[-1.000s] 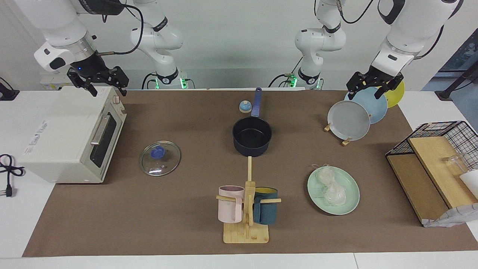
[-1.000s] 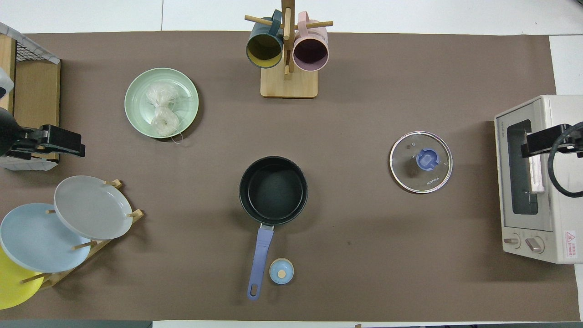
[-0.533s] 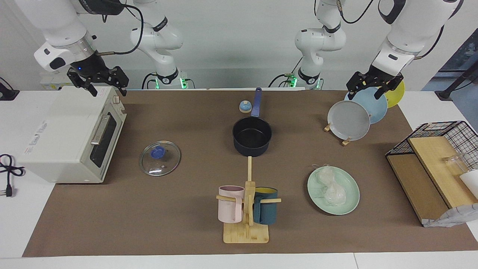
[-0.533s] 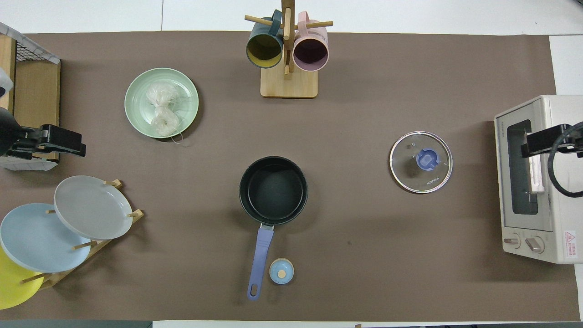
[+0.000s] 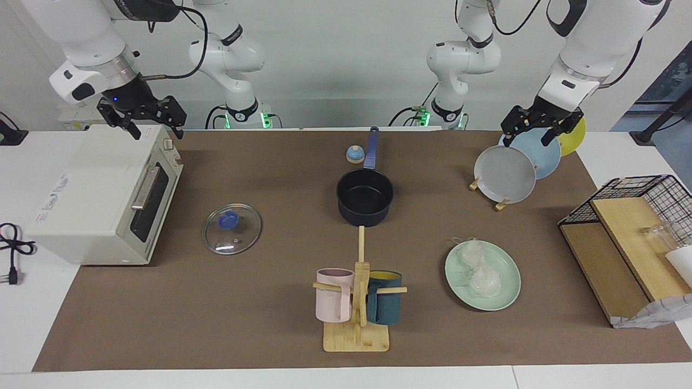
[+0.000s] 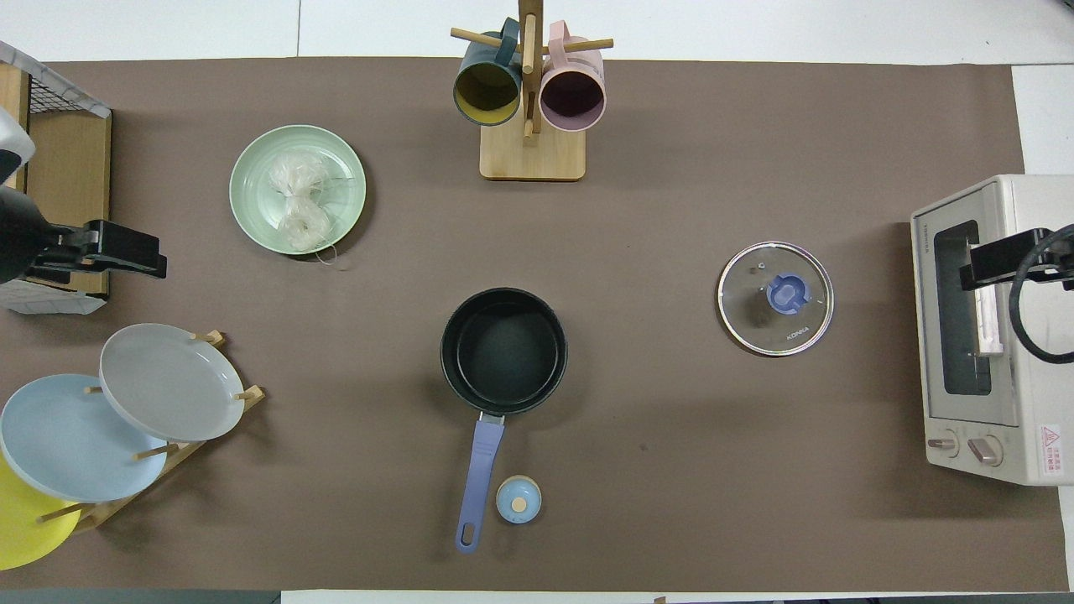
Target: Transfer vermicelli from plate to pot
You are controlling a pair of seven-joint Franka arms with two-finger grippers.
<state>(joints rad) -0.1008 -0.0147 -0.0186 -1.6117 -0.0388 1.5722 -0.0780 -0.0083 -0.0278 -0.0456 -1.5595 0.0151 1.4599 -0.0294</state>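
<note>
Vermicelli (image 5: 478,270): 2 clumps of translucent white threads, touching each other, lie on the mint-green plate (image 5: 508,292) at the lower right of the facing view and the upper left of the overhead view (image 6: 299,201). A few loose strands hang over the plate rim.

Pot (image 5: 365,199): stands upright near the centre of the desk (image 5: 216,324), nearer to the robots than the plate. Its interior is black and holds nothing. Its blue handle (image 6: 478,482) points toward the robots.

Left claw (image 5: 535,127): in the air at the upper right of the facing view, over the rack of standing plates (image 5: 508,173). Its fingers stand apart and grip nothing. In the overhead view it shows at the left edge (image 6: 117,256).

Right claw (image 5: 148,116): in the air at the upper left of the facing view, over the toaster oven (image 5: 92,194). Its fingers stand apart and grip nothing.

Glass lid (image 5: 232,228): flat on the desk between the pot and the toaster oven.
</note>
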